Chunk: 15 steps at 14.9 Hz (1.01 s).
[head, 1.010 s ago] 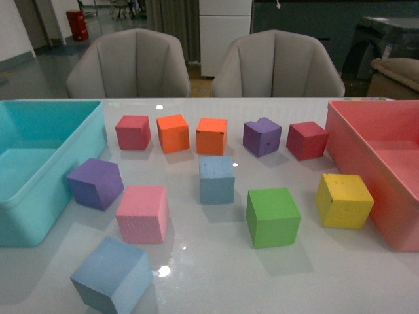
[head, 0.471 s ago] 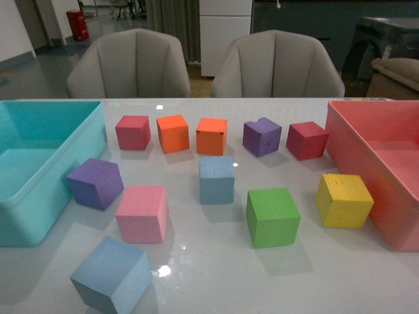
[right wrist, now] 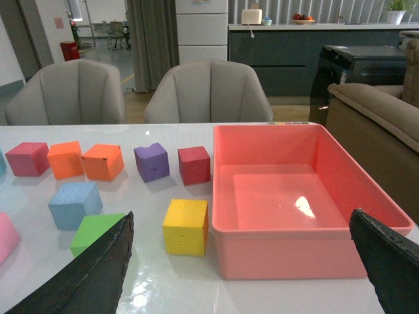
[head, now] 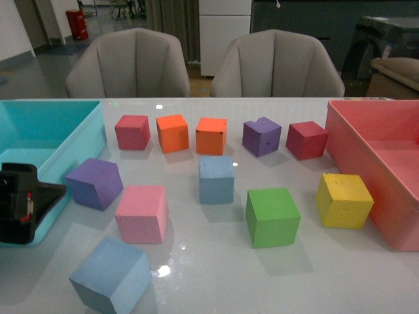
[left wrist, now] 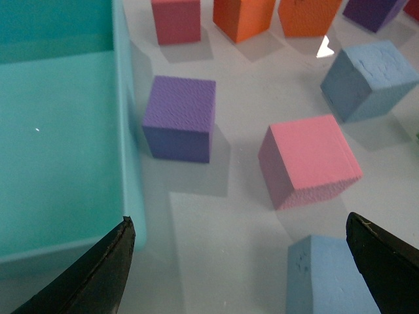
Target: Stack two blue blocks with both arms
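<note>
One blue block (head: 217, 178) sits in the middle of the white table. The other blue block (head: 111, 276) lies turned at the near left. My left gripper (head: 46, 196) shows at the left edge of the front view, by the turquoise bin, open and empty. In the left wrist view the gripper (left wrist: 242, 268) hangs above the table with the near blue block (left wrist: 330, 278) just inside one finger and the middle blue block (left wrist: 370, 78) farther off. My right gripper (right wrist: 242, 275) is open and empty, out of the front view. Its camera shows the middle blue block (right wrist: 74, 203).
A turquoise bin (head: 85, 140) stands at the left and a pink bin (head: 340, 140) at the right. Around the blue blocks are a purple cube (head: 95, 183), pink cube (head: 142, 214), green cube (head: 272, 217), yellow cube (head: 344, 200), and a back row of red, orange and purple cubes.
My left gripper has come into the front view at the left edge. The blocks have not moved.
</note>
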Tool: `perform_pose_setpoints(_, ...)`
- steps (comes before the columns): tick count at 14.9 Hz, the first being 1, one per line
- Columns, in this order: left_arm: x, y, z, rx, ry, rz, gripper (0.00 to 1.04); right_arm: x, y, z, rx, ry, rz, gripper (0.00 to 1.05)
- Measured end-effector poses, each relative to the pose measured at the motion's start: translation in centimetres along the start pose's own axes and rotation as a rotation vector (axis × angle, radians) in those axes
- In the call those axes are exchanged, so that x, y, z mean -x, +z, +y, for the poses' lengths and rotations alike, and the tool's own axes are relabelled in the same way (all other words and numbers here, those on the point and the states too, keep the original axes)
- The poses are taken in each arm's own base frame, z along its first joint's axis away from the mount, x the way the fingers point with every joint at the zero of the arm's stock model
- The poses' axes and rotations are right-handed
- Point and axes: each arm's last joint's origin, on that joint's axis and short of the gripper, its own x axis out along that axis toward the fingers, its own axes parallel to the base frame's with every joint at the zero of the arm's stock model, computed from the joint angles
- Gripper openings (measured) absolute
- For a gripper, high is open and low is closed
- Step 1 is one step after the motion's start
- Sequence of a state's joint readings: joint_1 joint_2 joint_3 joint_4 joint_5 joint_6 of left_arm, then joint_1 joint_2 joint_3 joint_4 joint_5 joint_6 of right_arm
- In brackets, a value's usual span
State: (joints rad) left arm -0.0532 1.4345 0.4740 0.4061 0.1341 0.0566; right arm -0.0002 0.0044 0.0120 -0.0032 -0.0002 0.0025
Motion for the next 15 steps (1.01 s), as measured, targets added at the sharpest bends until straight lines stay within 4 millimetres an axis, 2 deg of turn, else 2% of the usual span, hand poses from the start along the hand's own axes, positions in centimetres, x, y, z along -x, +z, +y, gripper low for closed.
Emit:
perform_pose_setpoints(6, -0.9, -2.6, -1.9, -0.040, -0.057, 0.111, 0.98, 0.0, 0.0, 0.0, 0.000, 0.000, 0.000, 0.98)
perform_pose_setpoints(8, -1.6, -3.5, -3.3, -0.061, -0.077, 0.129, 0.98, 0.0, 0.0, 0.0, 0.000, 0.000, 0.000, 0.98)
perform_pose_setpoints(15, -2.0, -4.2, -5.7, -0.045, -0.126, 0.167, 0.98, 0.0, 0.0, 0.0, 0.000, 0.000, 0.000, 0.98)
